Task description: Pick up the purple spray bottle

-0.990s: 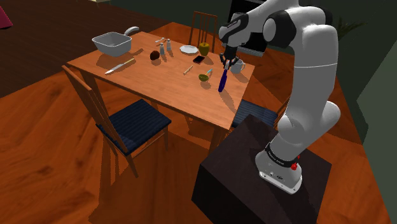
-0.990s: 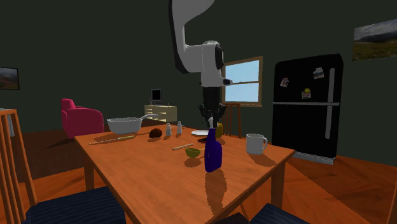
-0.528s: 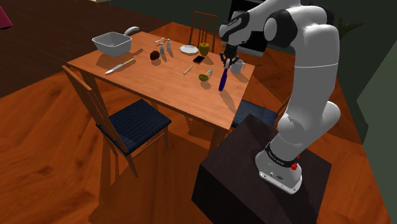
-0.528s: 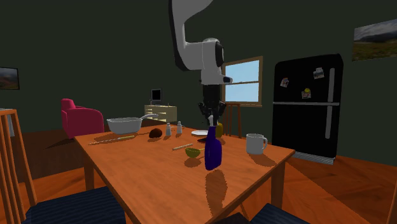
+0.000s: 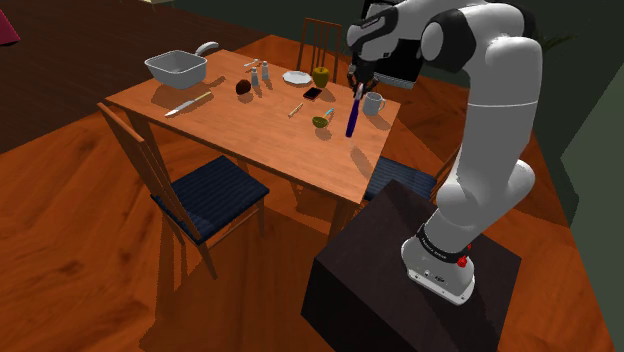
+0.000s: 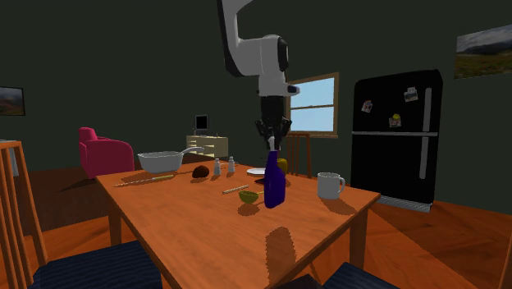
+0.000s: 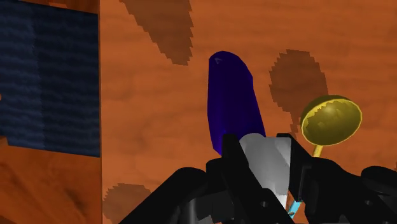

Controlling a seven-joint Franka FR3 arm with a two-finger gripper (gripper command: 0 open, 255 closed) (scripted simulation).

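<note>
Dim room, warmly lit table [image 5: 260, 120]; jagged-edged shadows lie on it; the window [image 6: 316, 103] glows.

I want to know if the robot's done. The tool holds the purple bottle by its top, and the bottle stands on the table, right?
No. The tool holds the purple bottle by its top, but the bottle hangs above the table, not on it. The second exterior view shows its shadow apart from its base.
</note>
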